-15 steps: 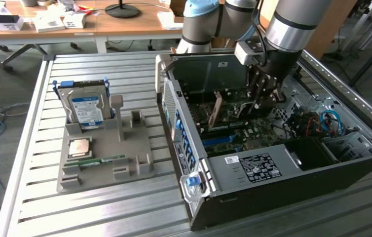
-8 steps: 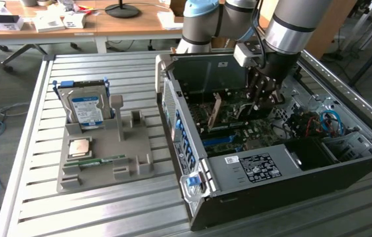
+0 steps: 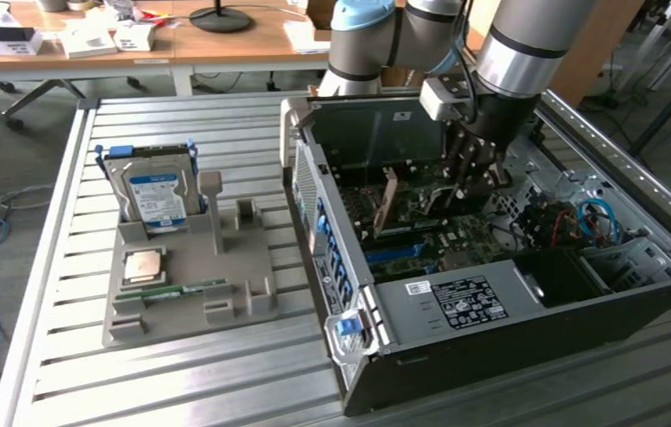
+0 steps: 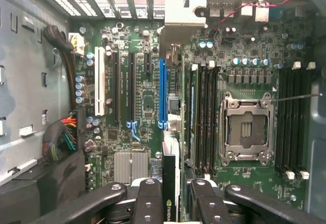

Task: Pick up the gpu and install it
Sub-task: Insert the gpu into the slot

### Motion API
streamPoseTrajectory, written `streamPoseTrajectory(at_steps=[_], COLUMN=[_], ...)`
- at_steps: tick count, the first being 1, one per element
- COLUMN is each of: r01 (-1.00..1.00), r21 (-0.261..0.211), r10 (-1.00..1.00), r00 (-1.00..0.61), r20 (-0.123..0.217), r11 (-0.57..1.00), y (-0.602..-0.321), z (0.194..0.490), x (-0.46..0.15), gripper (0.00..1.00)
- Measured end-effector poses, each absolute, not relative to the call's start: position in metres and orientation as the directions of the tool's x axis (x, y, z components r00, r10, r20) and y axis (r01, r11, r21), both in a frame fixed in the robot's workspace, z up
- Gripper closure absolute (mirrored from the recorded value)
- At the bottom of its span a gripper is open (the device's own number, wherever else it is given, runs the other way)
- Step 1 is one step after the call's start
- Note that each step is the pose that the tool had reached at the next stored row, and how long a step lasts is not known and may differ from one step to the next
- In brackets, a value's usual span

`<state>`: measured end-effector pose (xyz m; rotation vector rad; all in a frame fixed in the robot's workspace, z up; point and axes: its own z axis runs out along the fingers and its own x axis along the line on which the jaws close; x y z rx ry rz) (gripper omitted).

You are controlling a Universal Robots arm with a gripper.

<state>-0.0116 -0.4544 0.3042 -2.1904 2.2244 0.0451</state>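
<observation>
You had the gripper (image 3: 473,171) (image 4: 173,191) lowered into the open computer case (image 3: 490,302), its fingers (image 4: 148,199) closed on the gpu (image 4: 170,180). The card stood edge-on between them over the motherboard (image 4: 147,102), running just beside the long blue slot (image 4: 163,94) towards the rear wall. You could not tell whether it sat in the slot

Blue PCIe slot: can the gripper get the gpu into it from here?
Probably yes: the gripper, shut on the gpu, hangs in the open case with the card nearly over the blue slot, and nothing visibly lies across it.
</observation>
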Motion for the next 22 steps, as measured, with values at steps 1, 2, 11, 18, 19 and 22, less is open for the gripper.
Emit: streamPoseTrajectory(at_steps=[1, 2, 11, 18, 19, 22], r01=[-1.0, -1.0, -1.0, -1.0, -1.0, -1.0], r21=[0.007, 0.007, 0.005, 0.005, 0.005, 0.005], r10=[-0.999, -0.999, -0.999, -0.999, -0.999, -0.999], r00=[-0.016, -0.016, -0.015, -0.015, -0.015, -0.015], r20=[-0.034, -0.034, -0.034, -0.034, -0.034, -0.035], r11=[0.015, 0.015, 0.015, 0.015, 0.015, 0.015], y=[-0.454, -0.454, -0.454, -0.454, -0.454, -0.454], z=[0.304, 0.304, 0.3, 0.295, 0.295, 0.295], x=[-0.013, -0.014, -0.024, -0.027, -0.027, -0.027], gripper=[0.74, 0.74, 0.74, 0.74, 0.74, 0.74])
